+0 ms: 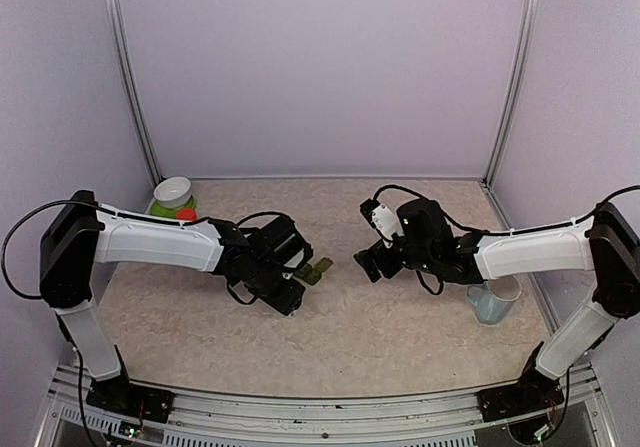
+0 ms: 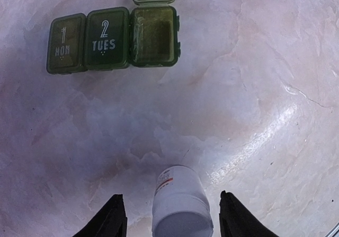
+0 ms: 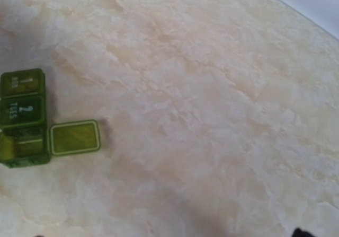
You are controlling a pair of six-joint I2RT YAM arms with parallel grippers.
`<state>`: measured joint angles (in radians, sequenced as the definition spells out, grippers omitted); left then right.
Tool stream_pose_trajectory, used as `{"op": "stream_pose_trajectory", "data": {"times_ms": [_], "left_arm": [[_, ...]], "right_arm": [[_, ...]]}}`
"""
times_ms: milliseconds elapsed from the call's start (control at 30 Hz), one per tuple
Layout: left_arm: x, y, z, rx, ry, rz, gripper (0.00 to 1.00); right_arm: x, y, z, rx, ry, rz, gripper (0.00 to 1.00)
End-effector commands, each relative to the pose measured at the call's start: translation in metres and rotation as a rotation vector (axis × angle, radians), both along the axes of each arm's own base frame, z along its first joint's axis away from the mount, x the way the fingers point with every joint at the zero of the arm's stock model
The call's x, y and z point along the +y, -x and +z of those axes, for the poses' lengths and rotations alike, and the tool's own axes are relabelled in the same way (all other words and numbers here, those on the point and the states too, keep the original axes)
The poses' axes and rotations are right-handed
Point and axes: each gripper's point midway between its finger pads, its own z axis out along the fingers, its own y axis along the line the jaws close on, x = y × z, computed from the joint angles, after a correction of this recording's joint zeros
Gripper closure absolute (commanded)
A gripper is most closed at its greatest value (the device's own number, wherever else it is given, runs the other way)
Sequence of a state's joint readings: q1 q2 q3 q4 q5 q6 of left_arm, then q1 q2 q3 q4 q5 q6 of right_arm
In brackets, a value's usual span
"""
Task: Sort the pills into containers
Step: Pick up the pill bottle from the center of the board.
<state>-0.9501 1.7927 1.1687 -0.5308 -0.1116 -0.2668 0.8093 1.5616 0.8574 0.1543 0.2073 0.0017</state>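
- Currently the left gripper (image 2: pixel 172 205) has its 2 black fingers (image 2: pixel 114 218) standing apart, 1 on each side of a white plastic pill bottle (image 2: pixel 179 186). A gap shows on both sides, so nothing is gripped.
- Hazard: if 1 finger meets the bottle first, the round wall may roll or skid on the smooth, pale marbled table top (image 2: pixel 254 88).
- Hazard: the frames do not show whether the bottle is capped. A loose cap could spill pills when the bottle is lifted or tipped.
- Beyond the bottle, well apart from it, lies the dark green plastic strip of 3 joined square containers (image 2: pixel 114 38). Compartments 1 MON and 2 TUES are lidded. Compartment 3 stands open, lid folded back, apparently empty.
- Hazard: the strip looks light and is not held. A knock could shift it or flip the lid shut, and a wide pour would land pills on closed lids.
- Farthest, the right gripper (image 1: pixel 368 263) hangs across the strip from the left gripper, jaws wide, holding nothing. If both arms move in on the strip, they could collide.
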Motion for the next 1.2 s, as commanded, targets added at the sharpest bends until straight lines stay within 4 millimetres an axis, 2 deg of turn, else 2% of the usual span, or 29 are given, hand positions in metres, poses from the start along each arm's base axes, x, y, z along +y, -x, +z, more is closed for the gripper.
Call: {"op": "stream_pose_trajectory", "data": {"times_ms": [0, 167, 333, 500, 633, 700, 800, 967, 1167], "left_arm": [[-0.007, 0.001, -0.003, 0.017, -0.007, -0.021, 0.46], [-0.01, 0.001, -0.006, 0.027, -0.008, -0.032, 0.61], [-0.01, 0.0, -0.002, 0.017, -0.008, -0.031, 0.86], [-0.011, -0.009, 0.011, -0.029, 0.009, -0.011, 0.87], [-0.018, -0.017, 0.034, -0.083, 0.082, -0.01, 0.87], [-0.025, -0.02, 0.051, -0.113, 0.144, -0.023, 0.87], [-0.036, -0.021, 0.078, -0.159, 0.247, -0.06, 0.87], [-0.05, -0.016, 0.123, -0.232, 0.416, -0.145, 0.87], [-0.067, 0.003, 0.17, -0.302, 0.598, -0.301, 0.87]], "right_arm": [[0.0, -0.007, 0.005, -0.006, -0.001, -0.02, 0.0], [-0.001, -0.008, 0.005, -0.01, 0.005, -0.026, 0.0], [-0.001, -0.008, 0.004, -0.009, 0.005, -0.025, 0.0], [0.004, -0.005, 0.006, -0.004, -0.005, 0.003, 0.0], [0.015, 0.006, 0.013, 0.002, -0.049, 0.091, 0.0], [0.025, 0.018, 0.021, 0.002, -0.099, 0.175, 0.0], [0.039, 0.044, 0.043, -0.013, -0.192, 0.33, 0.0], [0.055, 0.089, 0.08, -0.027, -0.331, 0.588, 0.01], [0.061, 0.124, 0.113, -0.045, -0.438, 0.772, 0.01]]}}
